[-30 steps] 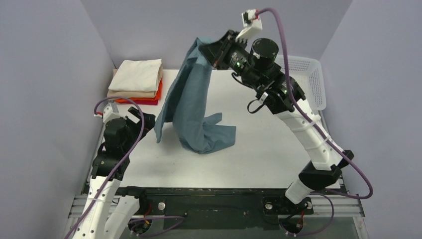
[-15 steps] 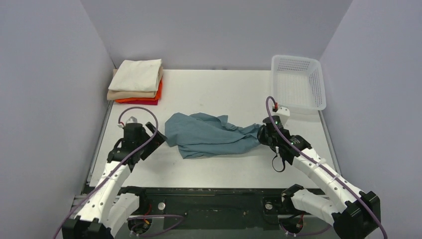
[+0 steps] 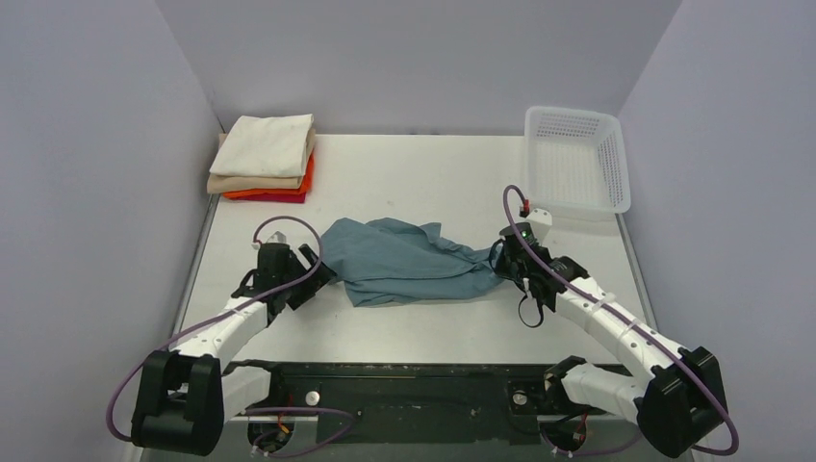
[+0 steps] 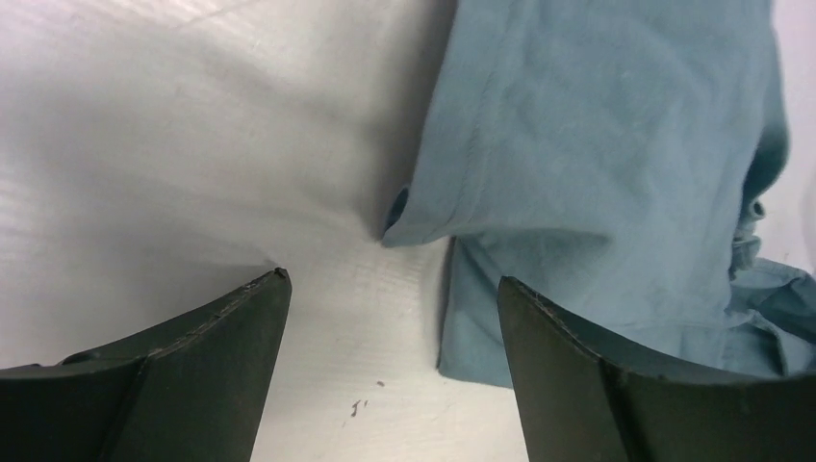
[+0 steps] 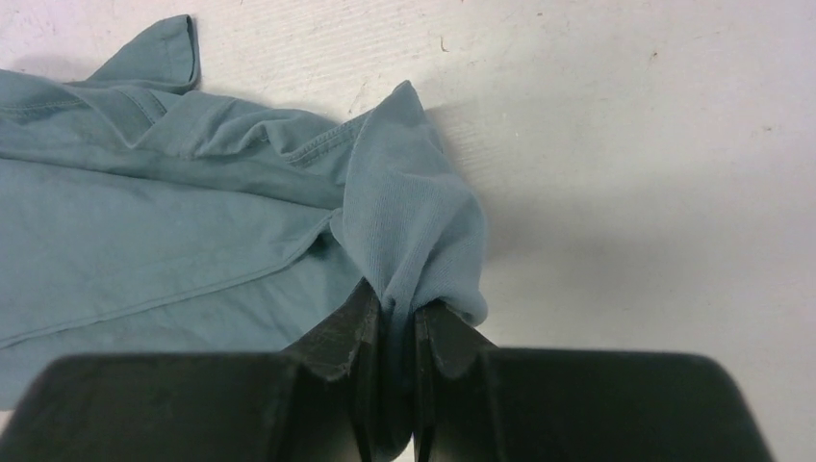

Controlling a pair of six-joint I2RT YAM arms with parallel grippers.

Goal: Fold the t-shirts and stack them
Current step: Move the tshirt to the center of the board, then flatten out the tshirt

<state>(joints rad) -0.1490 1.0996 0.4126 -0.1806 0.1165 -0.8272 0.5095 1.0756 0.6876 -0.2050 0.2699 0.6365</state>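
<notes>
The white table (image 3: 404, 173) carries everything. On it the teal-blue t-shirt (image 3: 404, 265) lies crumpled in a loose heap between the two pincers. One end is in the right pincer (image 5: 396, 308) and the other lies just ahead of the left pincer (image 4: 390, 279).

The white basket (image 3: 575, 164) sits beyond the right pincer, well apart from it, at the table's far corner. Well beyond the left pincer lies the folded stack: a cream t-shirt (image 3: 274, 144) on top, then a tan t-shirt (image 3: 252, 182), an orange t-shirt (image 3: 306, 178) and a red t-shirt (image 3: 279, 198) beneath.

The right pincer is clamped narrow on a bunched fold of the teal-blue shirt — cloth bulges up from between its fingers, and the rest spreads ahead and to its left. The left pincer stands wide and holds nothing. It is low over the table, and a hemmed corner of the shirt lies just ahead of its gap — the cloth runs on ahead and to its right.
</notes>
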